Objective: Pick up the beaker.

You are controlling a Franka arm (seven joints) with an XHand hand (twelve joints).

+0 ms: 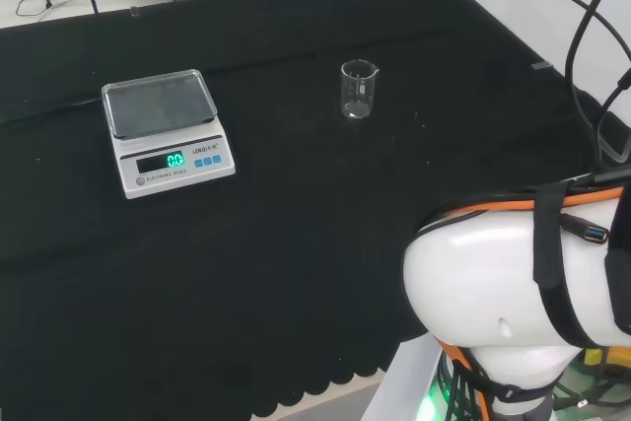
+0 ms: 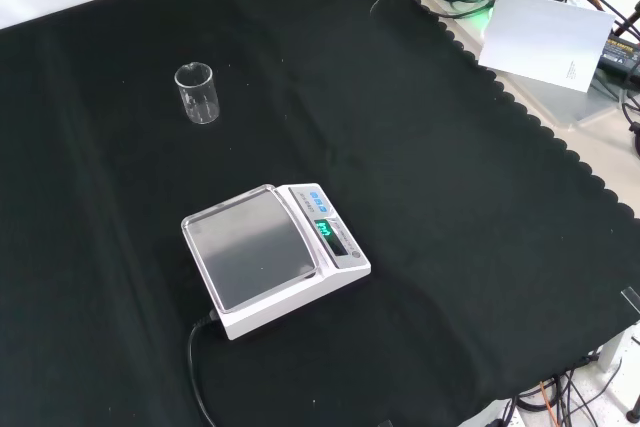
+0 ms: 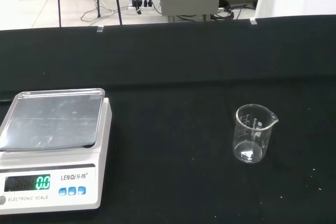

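beaker (image 1: pixel 359 89): clear glass, white markings
scale (image 1: pixel 168 131): white, blue buttons, green digits
cloth (image 1: pixel 296 204): black

— What is the beaker (image 1: pixel 359 89) (image 2: pixel 197 93) (image 3: pixel 253 133) looking like?
— It is showing as small clear glass, standing upright on the black cloth (image 1: pixel 296 194), mouth up, printed marks on its wall, apparently holding nothing
— And where is it sitting?
— In the head view it is standing well apart from the scale (image 1: pixel 166 131), to the scale's right

- A small clear glass beaker (image 2: pixel 197 93) stands upright on the black cloth (image 2: pixel 450 197).
- A white digital scale with a steel pan (image 2: pixel 272 256) sits nearer, well apart.
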